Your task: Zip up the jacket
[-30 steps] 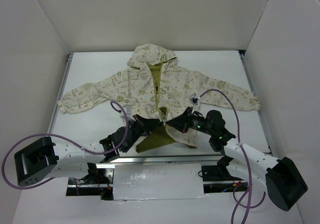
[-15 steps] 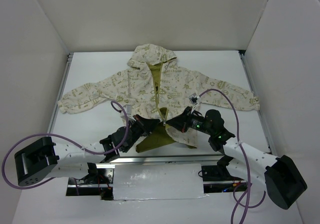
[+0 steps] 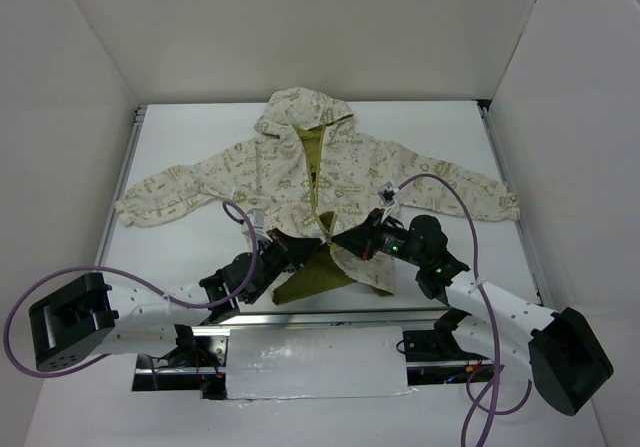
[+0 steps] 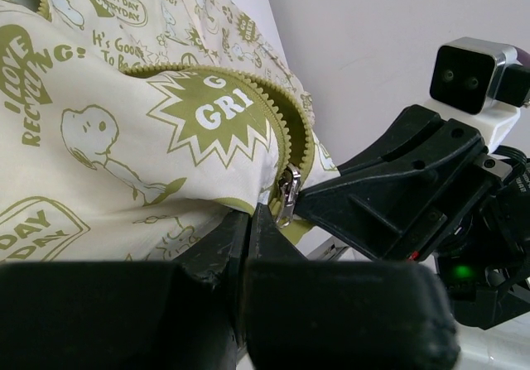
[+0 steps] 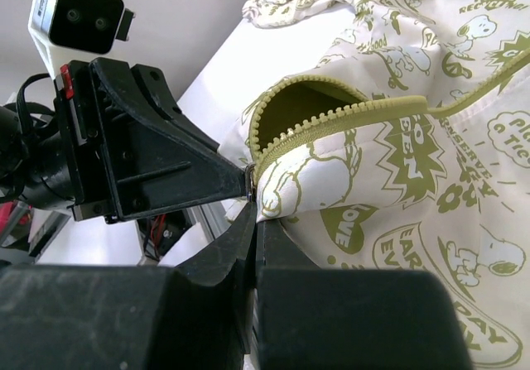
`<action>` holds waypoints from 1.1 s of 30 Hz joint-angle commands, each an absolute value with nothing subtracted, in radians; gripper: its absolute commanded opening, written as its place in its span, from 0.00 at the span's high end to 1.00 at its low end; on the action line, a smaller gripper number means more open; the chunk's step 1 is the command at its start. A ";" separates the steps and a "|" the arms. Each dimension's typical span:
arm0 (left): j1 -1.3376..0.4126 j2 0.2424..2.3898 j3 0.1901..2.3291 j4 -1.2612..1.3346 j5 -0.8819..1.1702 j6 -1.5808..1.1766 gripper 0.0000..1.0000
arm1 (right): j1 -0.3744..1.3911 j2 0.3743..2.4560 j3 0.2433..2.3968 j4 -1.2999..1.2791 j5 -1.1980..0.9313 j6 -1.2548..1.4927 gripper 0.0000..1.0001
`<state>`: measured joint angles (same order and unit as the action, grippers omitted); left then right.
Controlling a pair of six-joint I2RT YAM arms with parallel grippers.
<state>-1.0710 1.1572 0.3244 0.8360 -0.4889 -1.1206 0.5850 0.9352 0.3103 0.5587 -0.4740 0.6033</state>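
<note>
The jacket [image 3: 280, 167] lies spread on the surface [image 3: 200, 137], mostly unzipped. Our left jaws pinch its hem, and our right jaws are closed on the zipper pull [image 4: 287, 194]. If the hem slips, we fear the cloth bunches and the zipper jams.

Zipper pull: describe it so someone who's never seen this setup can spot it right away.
The cream, green-printed jacket lies spread on the white table, hood away from the arms. Follow its olive zipper teeth to the near hem, where the left gripper and right gripper meet. The zipper pull is the small silver tab there, the only shiny metal among fabric and black plastic.
</note>
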 commanded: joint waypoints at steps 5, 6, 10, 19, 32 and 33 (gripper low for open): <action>-1.069 1.140 0.327 0.917 -0.472 -1.088 1.00 | 0.591 0.957 0.368 0.581 -0.472 0.575 1.00; -1.068 1.134 0.328 0.908 -0.471 -1.083 1.00 | 0.592 0.957 0.362 0.587 -0.472 0.575 1.00; -1.069 1.128 0.325 0.904 -0.474 -1.091 1.00 | 0.592 0.953 0.368 0.574 -0.474 0.568 1.00; -1.069 1.066 0.327 0.842 -0.543 -1.069 1.00 | 0.589 0.922 0.310 0.591 -0.525 0.590 1.00; -1.069 1.072 0.342 0.822 -0.546 -1.062 1.00 | 0.592 0.893 0.299 0.592 -0.546 0.595 1.00; -1.069 1.074 0.342 0.822 -0.545 -1.060 1.00 | 0.592 0.893 0.302 0.589 -0.546 0.592 1.00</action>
